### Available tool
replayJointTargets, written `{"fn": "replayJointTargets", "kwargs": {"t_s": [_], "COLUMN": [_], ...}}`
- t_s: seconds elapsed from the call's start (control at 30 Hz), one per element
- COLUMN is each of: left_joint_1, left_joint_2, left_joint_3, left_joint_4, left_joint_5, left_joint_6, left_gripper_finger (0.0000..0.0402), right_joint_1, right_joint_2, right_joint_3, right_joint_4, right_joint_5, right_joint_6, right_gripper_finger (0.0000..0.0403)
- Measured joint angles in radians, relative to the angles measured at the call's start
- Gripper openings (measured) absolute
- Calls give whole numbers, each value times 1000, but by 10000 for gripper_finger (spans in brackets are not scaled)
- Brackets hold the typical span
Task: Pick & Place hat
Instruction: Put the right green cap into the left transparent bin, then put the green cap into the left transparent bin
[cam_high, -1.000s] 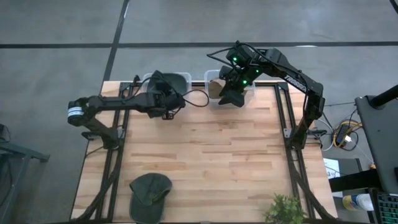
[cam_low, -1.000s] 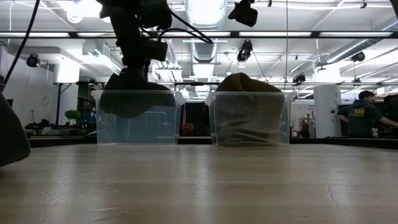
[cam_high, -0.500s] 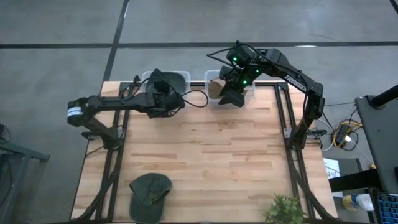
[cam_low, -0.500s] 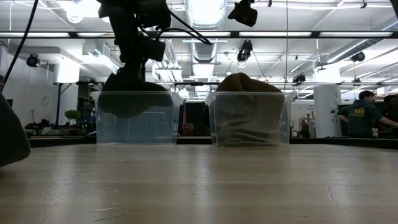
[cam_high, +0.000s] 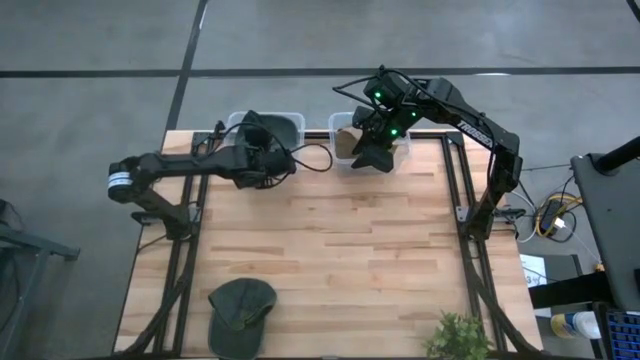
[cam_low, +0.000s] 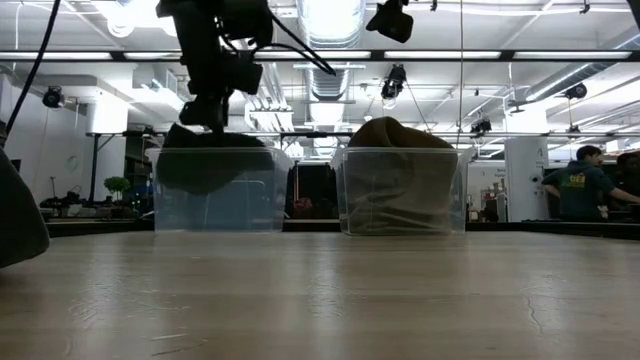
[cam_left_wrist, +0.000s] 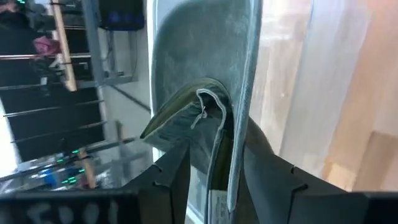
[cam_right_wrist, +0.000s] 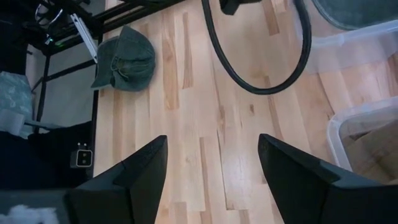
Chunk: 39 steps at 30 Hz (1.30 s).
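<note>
A dark green hat (cam_high: 258, 128) is at my left gripper (cam_high: 262, 152) inside the left clear bin (cam_high: 292, 124) at the table's far edge. In the low view the hat (cam_low: 205, 165) fills the upper part of that bin (cam_low: 262, 205). A tan hat (cam_low: 398, 175) lies in the right clear bin (cam_high: 338, 124). My right gripper (cam_right_wrist: 211, 180) is open and hovers over that bin's near side (cam_high: 372, 152), touching nothing. A second green hat (cam_high: 240, 308) lies flat near the table's near edge. My left gripper is letting go of the dark green hat, its two fingers parted around a folded part of the rim (cam_left_wrist: 208, 124). The fingers come from above and from the table's left. The hat (cam_left_wrist: 199, 50) is below them inside the bin; whether it reaches the bin's floor is not plain.
A black cable (cam_high: 318, 158) on my left arm loops in the air above the table. A potted plant (cam_high: 458, 338) stands at the near right corner. Bare wood (cam_high: 340, 250) spreads across the middle of the table. A person (cam_low: 580, 190) stands in the room beyond.
My left gripper has shifted slightly toward the table's left, and the dark green hat now sits lower in the left bin than a second ago. It has begun to open around the hat.
</note>
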Motion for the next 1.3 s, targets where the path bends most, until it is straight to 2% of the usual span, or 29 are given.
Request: {"fn": "replayJointTargets", "kwargs": {"t_s": [0.07,0.2,0.43,0.57,0.7,0.87,1.0,1.13,1.3], "left_joint_1": [-1,-1,-1,-17,-83,-166,-267,-347,-455], "left_joint_2": [0,-1,-1,-1,-3,-3,-3,-3,-3], "left_joint_3": [35,96,207,264,268,262,262,261,246], "left_joint_4": [-28,-66,-144,-234,-277,-336,-346,-342,-343], "left_joint_5": [49,254,259,408,465,552,584,674,712], "left_joint_6": [-30,-87,-143,-253,-324,-481,-575,-730,-962], "left_gripper_finger": [140,140,140,140,140,140,140,140,140], "right_joint_1": [0,0,0,0,0,0,0,6,14], "right_joint_2": [0,0,0,0,0,0,1,1,1], "right_joint_3": [0,0,0,-1,-15,-54,-93,-124,-149], "right_joint_4": [0,0,0,0,-2,-1,-2,-1,0], "right_joint_5": [0,0,0,0,0,0,0,0,0], "right_joint_6": [0,-5,-4,-3,-4,-11,-17,-28,-31], "right_gripper_finger": [243,242,247,243,240,242,239,235,237]}}
